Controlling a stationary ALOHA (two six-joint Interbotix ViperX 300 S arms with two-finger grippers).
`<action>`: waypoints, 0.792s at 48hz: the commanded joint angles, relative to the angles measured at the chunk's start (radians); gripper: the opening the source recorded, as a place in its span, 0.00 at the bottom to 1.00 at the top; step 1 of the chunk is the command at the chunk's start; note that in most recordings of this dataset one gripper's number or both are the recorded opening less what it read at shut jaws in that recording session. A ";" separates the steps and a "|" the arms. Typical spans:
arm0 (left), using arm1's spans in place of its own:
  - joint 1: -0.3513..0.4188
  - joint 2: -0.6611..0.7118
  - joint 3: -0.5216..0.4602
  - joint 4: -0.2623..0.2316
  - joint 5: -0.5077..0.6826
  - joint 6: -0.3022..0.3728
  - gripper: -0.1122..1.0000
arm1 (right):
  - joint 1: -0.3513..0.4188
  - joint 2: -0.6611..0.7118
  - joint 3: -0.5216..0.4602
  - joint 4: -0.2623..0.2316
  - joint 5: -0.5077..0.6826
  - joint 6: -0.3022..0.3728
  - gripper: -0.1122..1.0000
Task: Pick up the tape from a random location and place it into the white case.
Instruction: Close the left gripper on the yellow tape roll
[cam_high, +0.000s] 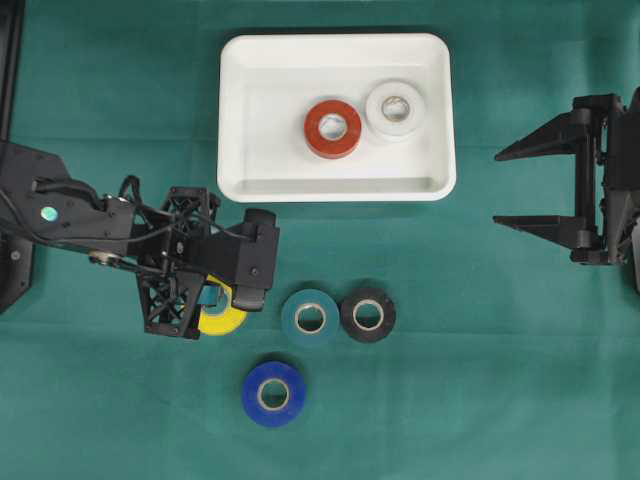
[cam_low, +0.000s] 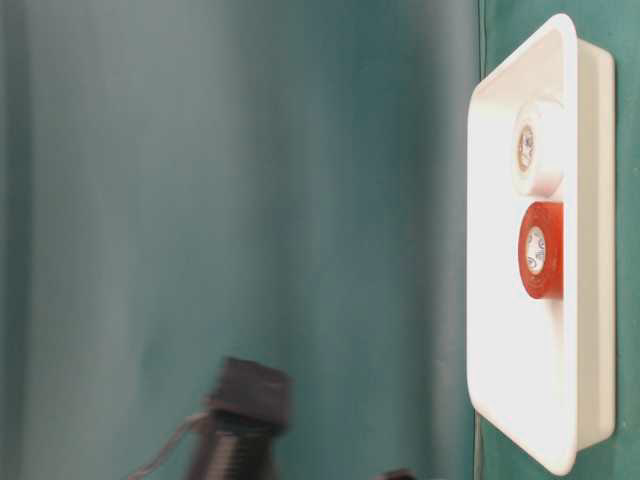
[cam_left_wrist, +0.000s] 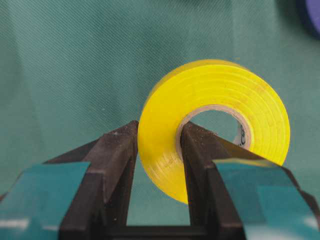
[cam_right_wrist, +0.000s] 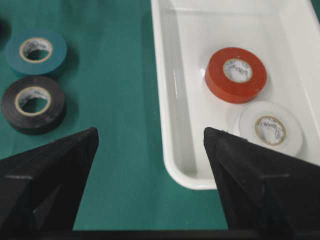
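A yellow tape roll (cam_left_wrist: 220, 95) is clamped by my left gripper (cam_left_wrist: 159, 131), one finger outside its wall and the other inside its core. From overhead the yellow tape (cam_high: 226, 320) peeks out under the left gripper (cam_high: 215, 298), left of the other rolls. The white case (cam_high: 250, 110) lies at the back centre and holds a red tape (cam_high: 333, 128) and a white tape (cam_high: 395, 108). My right gripper (cam_high: 510, 188) hangs open at the right edge, empty, with the case's corner (cam_right_wrist: 190, 175) between its fingers in the wrist view.
On the green cloth stand a teal roll (cam_high: 310, 317), a black roll (cam_high: 368, 314) touching it, and a blue roll (cam_high: 274, 393) nearer the front. The left arm (cam_high: 70, 215) stretches in from the left edge.
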 joint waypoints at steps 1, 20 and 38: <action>-0.003 -0.052 -0.040 0.000 0.038 -0.002 0.29 | 0.002 0.000 -0.026 0.000 -0.002 -0.002 0.86; -0.003 -0.198 -0.127 0.006 0.195 -0.002 0.29 | 0.003 0.002 -0.028 0.000 -0.002 0.000 0.86; -0.003 -0.232 -0.137 0.008 0.224 -0.002 0.29 | 0.003 0.000 -0.028 0.000 -0.002 0.000 0.86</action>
